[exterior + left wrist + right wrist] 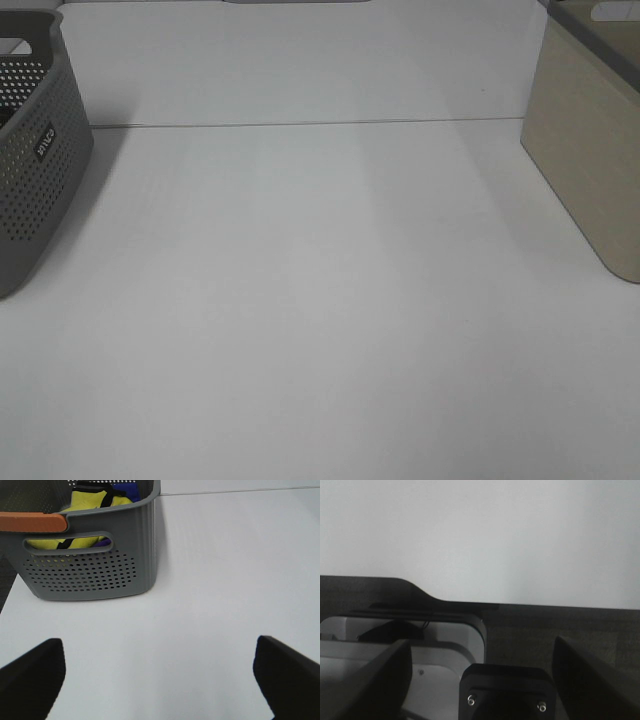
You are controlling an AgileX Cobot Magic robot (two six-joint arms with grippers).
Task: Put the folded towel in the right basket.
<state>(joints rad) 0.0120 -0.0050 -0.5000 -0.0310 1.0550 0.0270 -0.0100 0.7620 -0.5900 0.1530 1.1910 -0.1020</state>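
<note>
No folded towel lies on the table in the exterior view. The right basket (588, 150) is beige and stands at the table's right edge; its inside is out of view. The grey perforated left basket (32, 170) shows close up in the left wrist view (90, 575), with yellow cloth (90, 502) and something blue (125, 490) inside. My left gripper (159, 680) is open and empty, a short way in front of that basket above the table. My right gripper (480, 680) is open and empty, back beyond the table's edge. Neither gripper shows in the exterior view.
The white table (320, 300) runs between the two baskets. An orange handle (32, 522) sits on the grey basket's rim. Grey and black machine parts (420, 655) lie under the right gripper, beside the table's edge.
</note>
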